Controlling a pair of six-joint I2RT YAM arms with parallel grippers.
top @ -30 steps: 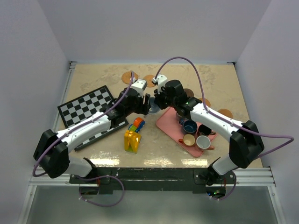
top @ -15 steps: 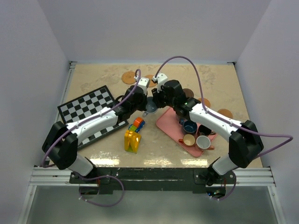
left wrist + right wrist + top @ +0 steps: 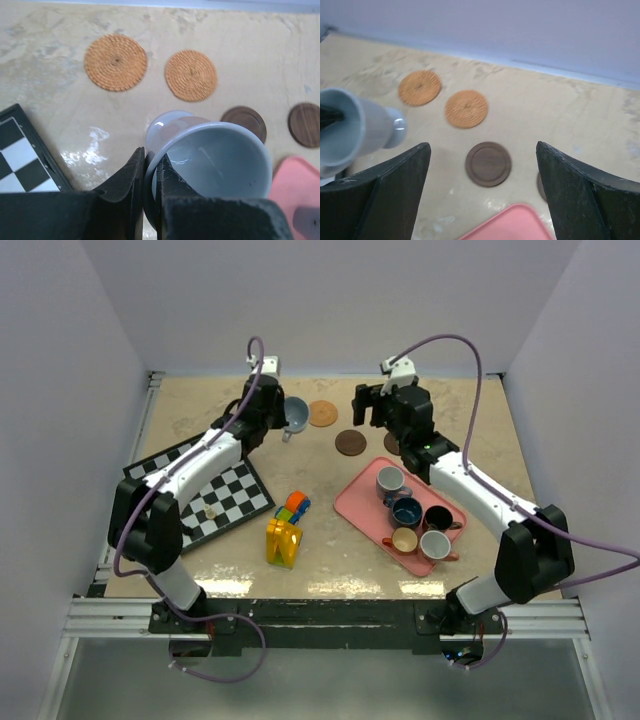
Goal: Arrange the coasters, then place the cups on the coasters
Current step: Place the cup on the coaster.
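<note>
My left gripper (image 3: 277,416) (image 3: 150,156) is shut on the rim of a pale blue-white cup (image 3: 296,415) (image 3: 216,159), holding it tilted above the table at the back left. Beyond it in the left wrist view lie two orange-tan coasters (image 3: 115,62) (image 3: 191,75) and two dark brown ones (image 3: 245,123) (image 3: 305,124). My right gripper (image 3: 367,406) (image 3: 482,148) hangs open and empty above a dark brown coaster (image 3: 350,443) (image 3: 488,163), with the held cup (image 3: 355,132) to its left. Several cups stand on the pink tray (image 3: 358,502).
A chessboard (image 3: 205,485) lies at the left under my left arm. Colourful toy blocks (image 3: 285,530) sit near the front middle. The pink tray's corner (image 3: 512,224) lies just below my right gripper. White walls close off the back and sides.
The cup passed from my right gripper to my left: the left shut on it, the right opened. Both arms then swung toward the back, the left carrying the cup to the back left.
</note>
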